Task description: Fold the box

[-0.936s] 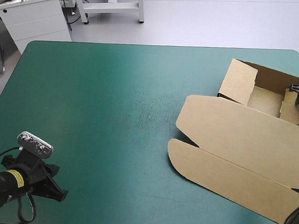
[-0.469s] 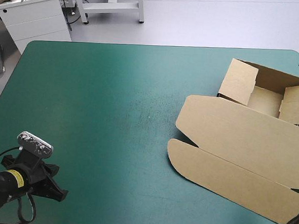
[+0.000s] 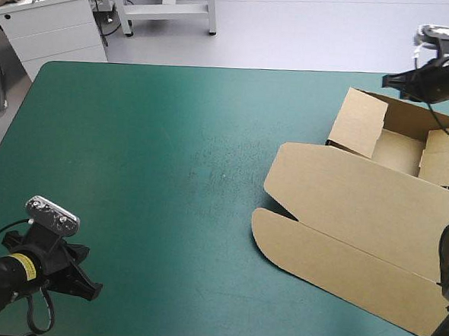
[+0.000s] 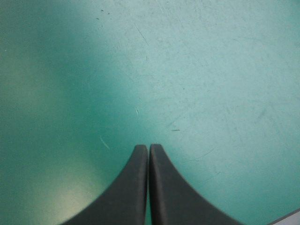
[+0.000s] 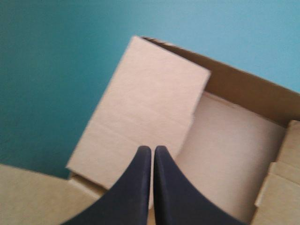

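Box: open tray, lid flat

— Where does the box sit?
— On the right half of the table. I see its tray toward the far right corner, and the lid flat in front of it, reaching toward the near edge.
— And the arms?
— My left gripper is at the near left corner, over bare table, well apart from the box. My right gripper hangs over the tray's far side, above the raised flap at its left end.
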